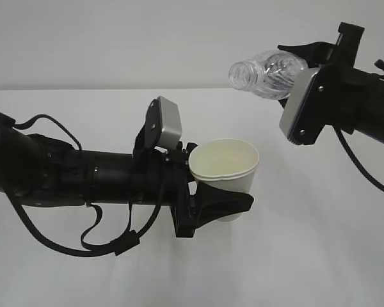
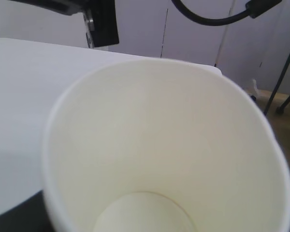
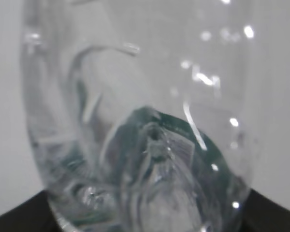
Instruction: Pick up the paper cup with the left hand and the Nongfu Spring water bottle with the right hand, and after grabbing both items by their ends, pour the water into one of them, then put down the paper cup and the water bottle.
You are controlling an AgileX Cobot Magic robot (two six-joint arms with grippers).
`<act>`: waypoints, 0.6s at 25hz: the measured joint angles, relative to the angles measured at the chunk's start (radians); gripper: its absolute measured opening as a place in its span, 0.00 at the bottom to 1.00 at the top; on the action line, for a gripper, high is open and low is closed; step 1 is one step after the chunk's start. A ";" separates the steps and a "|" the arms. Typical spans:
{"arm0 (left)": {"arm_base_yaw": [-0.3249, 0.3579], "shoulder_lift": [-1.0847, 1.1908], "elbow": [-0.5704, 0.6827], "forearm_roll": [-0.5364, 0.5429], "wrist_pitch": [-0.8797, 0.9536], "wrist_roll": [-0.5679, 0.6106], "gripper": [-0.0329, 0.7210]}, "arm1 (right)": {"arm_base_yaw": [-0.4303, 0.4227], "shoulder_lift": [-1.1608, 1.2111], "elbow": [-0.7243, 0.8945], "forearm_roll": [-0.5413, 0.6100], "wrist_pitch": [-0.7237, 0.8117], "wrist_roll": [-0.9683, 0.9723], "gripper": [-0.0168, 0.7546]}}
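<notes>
We hold the paper cup (image 1: 224,171) in the left hand (image 1: 208,204), its black jaws clamped around the lower wall, with the cup upright and lifted clear of the white table (image 1: 307,256). From the left wrist view the cup (image 2: 164,145) looks dry inside: pale cream walls and a bare round base, no liquid that we can make out. The right hand (image 1: 313,80) grips the Nongfu Spring water bottle (image 1: 267,73) near its base end, and the bottle lies tipped roughly sideways, open neck pointing left and slightly down, up and to the right of the cup's rim and well apart from it. No stream of water shows between them (the bottle may hold little, though the right wrist view (image 3: 145,125) is too close and blurred to say).

We judge the cup to be light and thin-walled, easy to crush, so the grip belongs low, where the base stiffens it, as it is now. The bottle is ribbed but soft plastic, smooth and likely to slip or dent; holding it near the stiffer bottom suits pouring. The neck would need to come over the rim before tilting further.
</notes>
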 joint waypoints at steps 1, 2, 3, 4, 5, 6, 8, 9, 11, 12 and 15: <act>0.000 0.000 0.000 0.000 0.000 0.002 0.68 | 0.000 0.000 0.000 0.000 0.000 -0.003 0.59; 0.000 0.000 0.000 0.002 0.000 0.002 0.68 | 0.000 0.000 0.000 0.000 0.000 -0.003 0.59; 0.000 0.000 0.000 0.008 -0.001 0.002 0.68 | 0.000 0.000 0.000 0.000 0.000 -0.005 0.59; 0.000 0.000 0.000 0.015 -0.001 0.002 0.68 | 0.000 0.000 0.000 0.000 0.000 -0.007 0.59; 0.000 0.000 0.000 0.024 -0.001 0.002 0.68 | 0.000 0.000 0.000 0.000 0.000 -0.012 0.59; 0.000 0.000 0.000 0.026 -0.001 0.002 0.68 | 0.000 0.000 0.000 0.000 0.000 -0.021 0.59; 0.004 0.000 0.000 0.031 -0.001 0.002 0.68 | 0.000 0.000 0.000 0.000 0.000 -0.035 0.59; 0.011 0.000 0.000 0.033 -0.001 0.002 0.68 | 0.000 0.000 0.000 0.000 0.000 -0.041 0.59; 0.023 0.000 0.000 0.033 -0.002 0.002 0.68 | 0.000 0.000 0.000 0.000 0.000 -0.048 0.59; 0.033 0.000 0.000 0.033 -0.002 0.002 0.68 | 0.000 0.000 0.000 0.000 0.000 -0.050 0.59; 0.063 0.000 0.000 0.014 -0.002 0.002 0.68 | 0.000 0.000 0.000 -0.004 -0.007 -0.054 0.59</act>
